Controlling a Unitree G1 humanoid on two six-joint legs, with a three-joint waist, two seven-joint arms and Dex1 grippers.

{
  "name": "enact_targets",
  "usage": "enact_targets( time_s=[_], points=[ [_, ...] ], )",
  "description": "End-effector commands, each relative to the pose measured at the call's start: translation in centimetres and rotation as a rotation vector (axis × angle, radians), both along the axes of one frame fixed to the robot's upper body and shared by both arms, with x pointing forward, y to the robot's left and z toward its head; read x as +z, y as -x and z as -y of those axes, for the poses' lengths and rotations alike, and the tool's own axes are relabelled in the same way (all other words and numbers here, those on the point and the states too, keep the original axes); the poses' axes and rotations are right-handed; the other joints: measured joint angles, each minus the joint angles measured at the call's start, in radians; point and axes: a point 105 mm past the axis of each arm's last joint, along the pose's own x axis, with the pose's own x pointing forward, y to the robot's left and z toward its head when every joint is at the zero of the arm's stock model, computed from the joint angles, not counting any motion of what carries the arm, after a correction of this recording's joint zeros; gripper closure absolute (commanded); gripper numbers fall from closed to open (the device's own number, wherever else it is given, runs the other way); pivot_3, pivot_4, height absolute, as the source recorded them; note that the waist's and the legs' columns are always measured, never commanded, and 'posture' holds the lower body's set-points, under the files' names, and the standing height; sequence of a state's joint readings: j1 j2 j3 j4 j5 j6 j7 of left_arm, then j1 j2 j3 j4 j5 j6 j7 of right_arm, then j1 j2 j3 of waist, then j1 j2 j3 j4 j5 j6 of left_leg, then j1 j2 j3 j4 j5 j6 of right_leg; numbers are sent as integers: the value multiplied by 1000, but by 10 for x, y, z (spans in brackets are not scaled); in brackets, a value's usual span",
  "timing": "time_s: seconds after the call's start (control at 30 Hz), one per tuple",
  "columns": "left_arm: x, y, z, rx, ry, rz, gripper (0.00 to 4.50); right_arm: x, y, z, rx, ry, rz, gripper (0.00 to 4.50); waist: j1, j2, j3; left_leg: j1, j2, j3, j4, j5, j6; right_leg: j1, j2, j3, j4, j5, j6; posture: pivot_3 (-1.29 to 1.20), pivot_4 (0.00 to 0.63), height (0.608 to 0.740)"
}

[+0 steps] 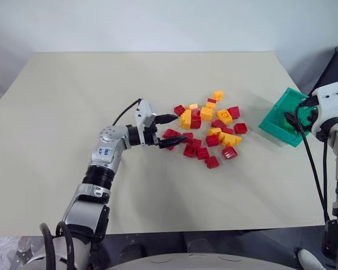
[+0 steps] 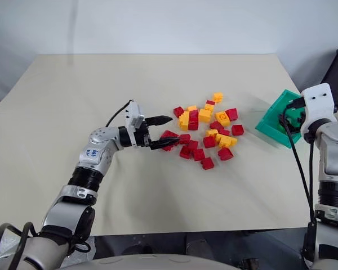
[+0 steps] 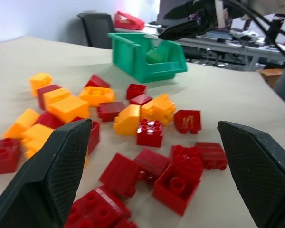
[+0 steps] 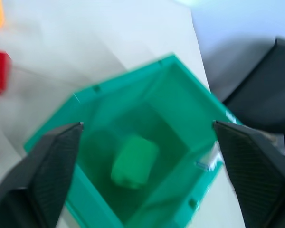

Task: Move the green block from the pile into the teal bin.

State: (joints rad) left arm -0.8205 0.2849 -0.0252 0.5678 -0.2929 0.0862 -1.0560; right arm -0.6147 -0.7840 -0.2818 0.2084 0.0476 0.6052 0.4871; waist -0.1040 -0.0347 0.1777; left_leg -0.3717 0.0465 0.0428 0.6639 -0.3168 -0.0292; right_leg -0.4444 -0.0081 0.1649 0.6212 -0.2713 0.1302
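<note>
The green block [image 4: 134, 161] lies inside the teal bin [image 1: 277, 126], which stands tilted at the table's right edge. My right gripper [image 4: 147, 124] hovers just over the bin's mouth, open, with nothing between its fingers. The pile [image 1: 207, 114] of red and yellow-orange bricks is spread over the middle of the table. At the pile's left side, my left gripper [image 1: 182, 129] points level toward it, open, with its fingertips around the nearest red bricks [image 3: 118, 173]. From the left wrist, the bin [image 3: 147, 57] shows beyond the pile with the right gripper [image 3: 180, 26] above it.
The beige table [image 1: 73, 101] has wide bare room to the left and front of the pile. A black chair [image 4: 261, 95] stands off the table's right edge behind the bin. Cables [image 1: 312, 169] hang along my right arm.
</note>
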Motion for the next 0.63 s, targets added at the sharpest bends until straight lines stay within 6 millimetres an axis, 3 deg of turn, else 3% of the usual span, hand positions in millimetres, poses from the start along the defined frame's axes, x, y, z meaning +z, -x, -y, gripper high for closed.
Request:
enact_targets(
  time_s=[0.03,0.13,0.23,0.3,0.37,0.5,0.63],
  points=[
    [14,-2,-19,38,2,60,0,34,9,-15,113,38,93,17,0,0,0,0,0,0,0,0,0,0,0,0,0,0,0,0,150,740],
    [12,8,-42,26,-6,56,0,30,24,-46,335,52,48,17,1,1,0,0,0,0,0,0,0,0,0,0,0,0,0,0,150,740],
    [6,18,-74,60,-38,39,0,11,56,-79,614,53,-78,17,2,1,0,0,1,-1,-2,0,0,0,1,-1,0,-1,0,0,150,740],
    [2,30,-97,70,-63,33,0,-1,78,-88,760,39,-156,17,5,1,0,0,1,-2,-2,0,0,0,1,-1,0,-1,0,0,150,740],
    [-1,39,-112,76,-81,22,0,-11,92,-88,826,18,-218,17,9,0,0,-1,1,-2,-1,0,0,0,0,-2,-1,-1,0,0,150,740],
    [-18,59,-154,154,-100,-31,0,-44,112,-65,897,8,-335,17,19,-1,1,2,0,-1,2,-1,0,3,-2,-2,-1,-1,1,0,150,740],
    [-23,65,-165,202,-112,-80,0,-53,110,-59,901,20,-328,17,23,-2,2,2,0,-1,3,-1,0,5,-2,-3,-1,0,1,0,150,740]
  ],
)
